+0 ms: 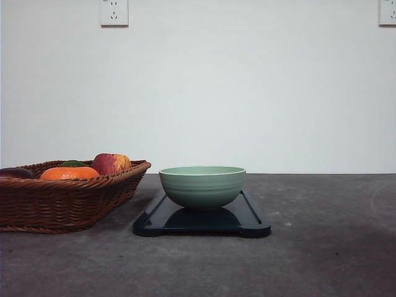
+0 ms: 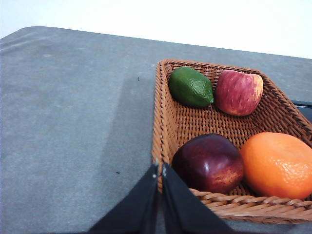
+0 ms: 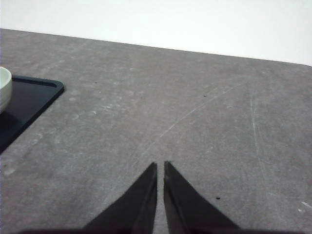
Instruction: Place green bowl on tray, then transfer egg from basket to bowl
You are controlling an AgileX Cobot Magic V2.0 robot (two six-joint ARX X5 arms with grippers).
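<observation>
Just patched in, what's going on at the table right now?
Nothing is being held at this moment. The green bowl already sits on the tray, so the first step looks done. The left pincer is shut and hovers at the rim of the basket, which holds a lime, two apples and an orange; no egg is visible among them. The right pincer is nearly shut over bare table, off to the side of the tray.

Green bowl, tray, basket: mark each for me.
green bowl (image 1: 202,189): front view, middle of its outer wall.
tray (image 1: 252,218): front view, bare right rim.
basket (image 2: 163,114): left wrist view, woven side wall by the lime.
</observation>
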